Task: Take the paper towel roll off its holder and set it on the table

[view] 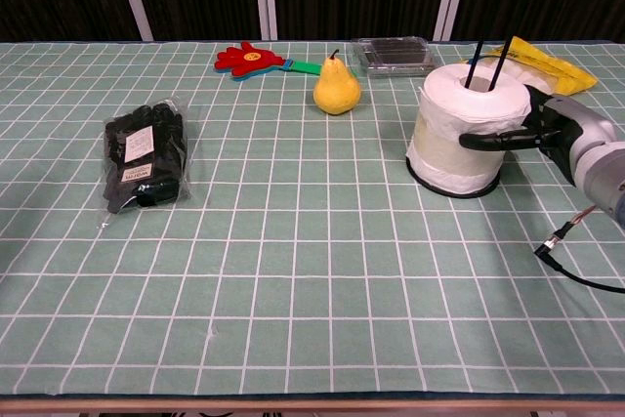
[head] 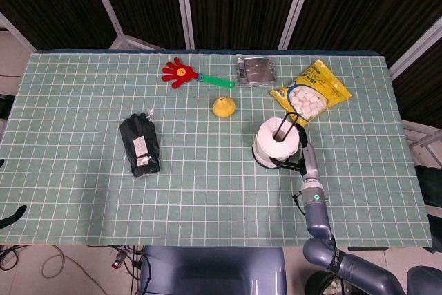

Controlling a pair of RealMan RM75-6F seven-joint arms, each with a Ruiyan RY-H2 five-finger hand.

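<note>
The white paper towel roll (head: 276,141) (view: 459,139) stands upright on its holder, right of the table's centre. Two black rods (view: 485,63) rise through its core, and the black base ring (view: 459,190) shows under it. My right hand (head: 298,159) (view: 552,129) holds the roll from its right side. The thumb (view: 493,141) lies across the front and the other fingers are hidden behind. Of my left hand only a dark tip (head: 14,215) shows, off the table at the lower left edge in the head view.
A yellow pear (view: 337,87) sits left of the roll and behind it. A yellow snack bag (head: 311,92) and a clear box (head: 255,70) lie farther back. A red hand clapper (head: 181,72) and bagged black gloves (head: 140,145) lie to the left. A cable (view: 571,241) trails from my right wrist.
</note>
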